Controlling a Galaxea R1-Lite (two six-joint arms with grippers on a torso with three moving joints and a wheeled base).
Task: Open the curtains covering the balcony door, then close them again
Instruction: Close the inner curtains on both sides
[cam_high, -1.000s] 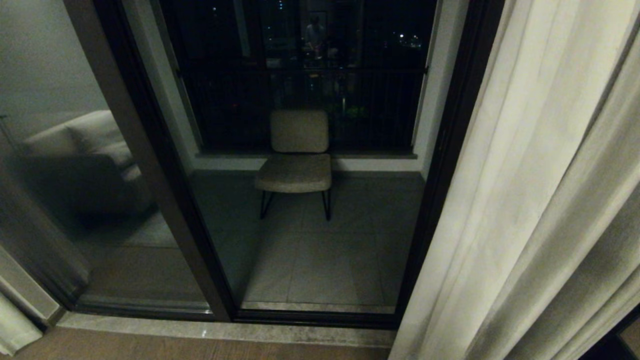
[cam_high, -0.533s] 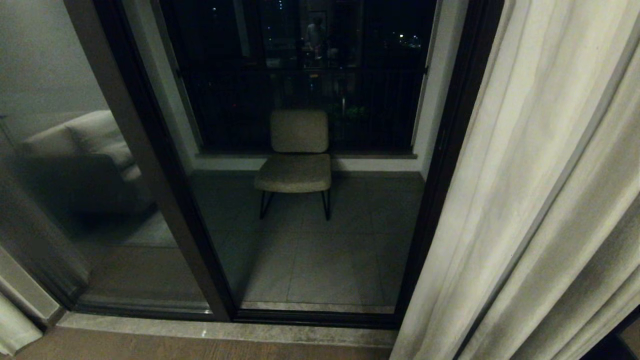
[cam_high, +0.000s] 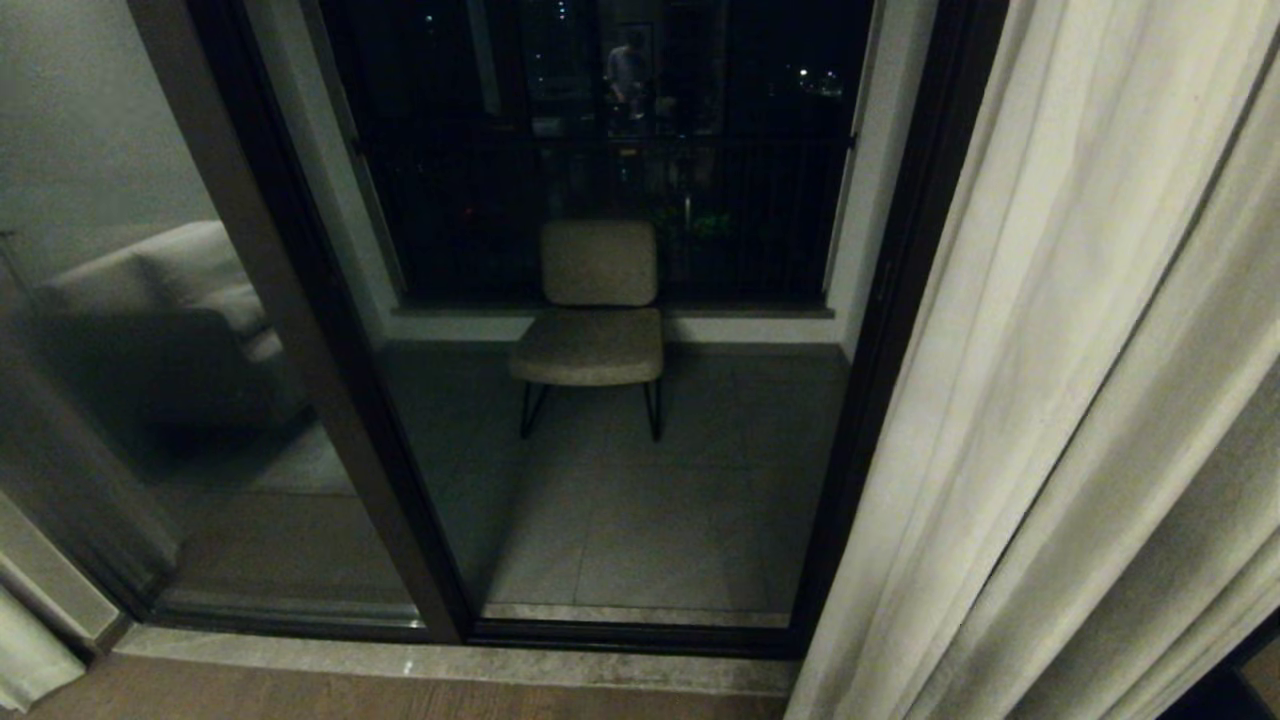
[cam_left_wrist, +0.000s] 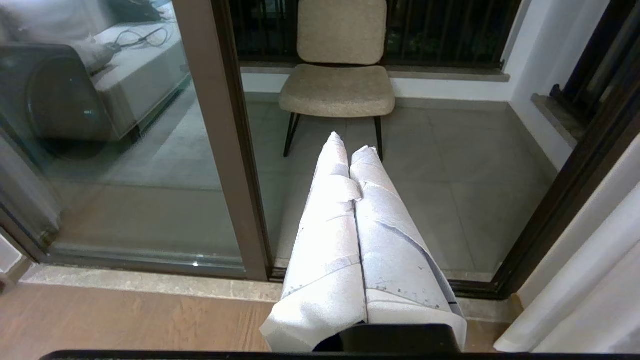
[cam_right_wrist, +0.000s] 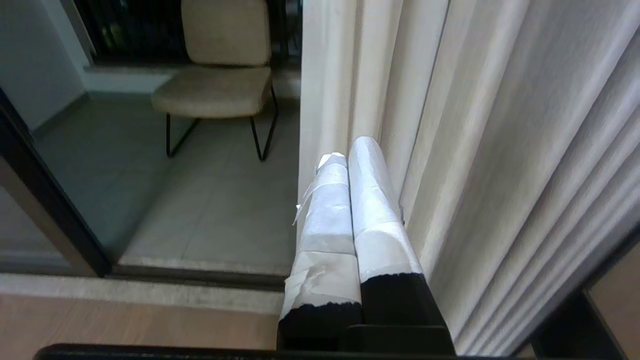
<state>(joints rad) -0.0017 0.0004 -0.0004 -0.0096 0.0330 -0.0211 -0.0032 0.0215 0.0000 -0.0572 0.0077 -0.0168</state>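
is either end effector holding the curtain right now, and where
Yes, near the curtain's inner edge. Both end effectors are shut: the left, empty, faces the door, the right holds the curtain.

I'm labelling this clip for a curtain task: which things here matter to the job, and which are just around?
Job: curtains, balcony door, right pincer holding the curtain, shut; left pincer, shut.
Around: chair, sofa reflection, wood floor.
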